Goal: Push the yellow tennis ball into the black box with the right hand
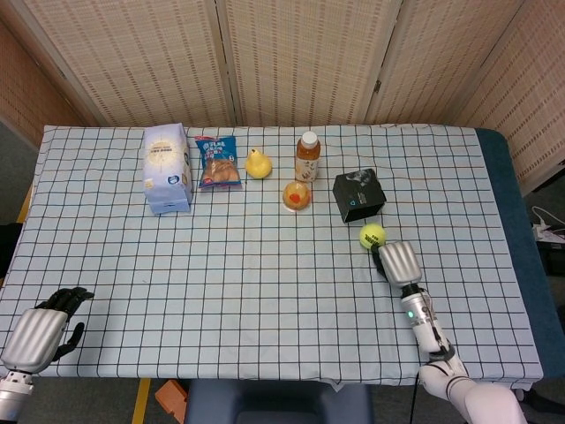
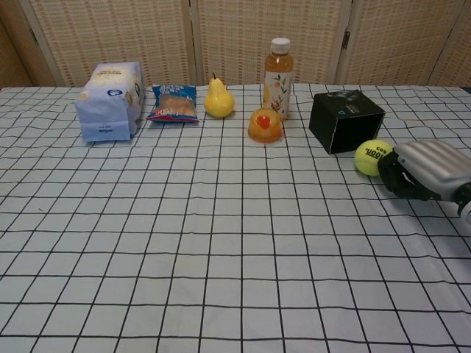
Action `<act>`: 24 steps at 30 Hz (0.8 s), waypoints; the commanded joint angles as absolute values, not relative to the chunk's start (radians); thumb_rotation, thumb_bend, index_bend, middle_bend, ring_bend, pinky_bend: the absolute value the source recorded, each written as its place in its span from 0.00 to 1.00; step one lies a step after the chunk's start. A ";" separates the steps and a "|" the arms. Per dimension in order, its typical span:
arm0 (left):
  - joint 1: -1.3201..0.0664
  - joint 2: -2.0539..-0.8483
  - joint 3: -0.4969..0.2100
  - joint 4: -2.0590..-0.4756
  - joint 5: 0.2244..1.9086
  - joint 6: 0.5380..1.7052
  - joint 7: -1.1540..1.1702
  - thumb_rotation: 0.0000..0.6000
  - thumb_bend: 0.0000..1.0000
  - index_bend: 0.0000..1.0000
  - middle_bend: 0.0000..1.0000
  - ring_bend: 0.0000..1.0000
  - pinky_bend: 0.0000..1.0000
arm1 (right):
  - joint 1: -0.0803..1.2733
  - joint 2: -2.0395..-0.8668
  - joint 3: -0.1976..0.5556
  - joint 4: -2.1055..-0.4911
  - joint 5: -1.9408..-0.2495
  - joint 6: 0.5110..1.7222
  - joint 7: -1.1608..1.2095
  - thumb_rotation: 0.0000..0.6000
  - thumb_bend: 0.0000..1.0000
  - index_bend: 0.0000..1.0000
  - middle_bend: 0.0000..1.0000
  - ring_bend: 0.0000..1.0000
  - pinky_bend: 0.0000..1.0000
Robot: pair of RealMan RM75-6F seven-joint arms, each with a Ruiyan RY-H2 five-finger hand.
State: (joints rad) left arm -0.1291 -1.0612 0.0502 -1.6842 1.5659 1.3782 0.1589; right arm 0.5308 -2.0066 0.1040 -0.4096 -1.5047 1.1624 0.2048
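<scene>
The yellow tennis ball [image 1: 372,234] [image 2: 372,157] lies on the checked cloth just in front of the black box [image 1: 359,195] [image 2: 345,120], a small gap apart from it. My right hand [image 1: 396,262] [image 2: 425,170] sits just in front of the ball, to its right, with its fingers curled in, knuckles touching the ball's near side and holding nothing. My left hand [image 1: 40,330] hovers above the table's near left corner, fingers half open, nothing in it; only the head view shows it.
Along the back stand a white-blue bag [image 1: 167,167], a blue snack packet [image 1: 218,162], a yellow pear [image 1: 257,163], a tea bottle [image 1: 307,156] and an orange jelly cup [image 1: 297,195]. The table's right edge [image 1: 508,265] lies right of my right hand.
</scene>
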 commanded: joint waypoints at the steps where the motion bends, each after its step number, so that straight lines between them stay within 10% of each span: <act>1: -0.128 -1.062 0.051 -1.683 1.566 1.379 0.159 1.00 0.50 0.26 0.21 0.19 0.48 | 0.538 -2.004 0.101 -0.400 -1.504 1.148 0.214 1.00 0.87 1.00 0.89 0.79 1.00; 24: -0.131 -1.062 0.050 -1.686 1.562 1.373 0.166 1.00 0.50 0.26 0.21 0.19 0.48 | 0.611 -1.962 0.081 -0.347 -1.510 1.060 0.255 1.00 0.87 0.98 0.89 0.77 1.00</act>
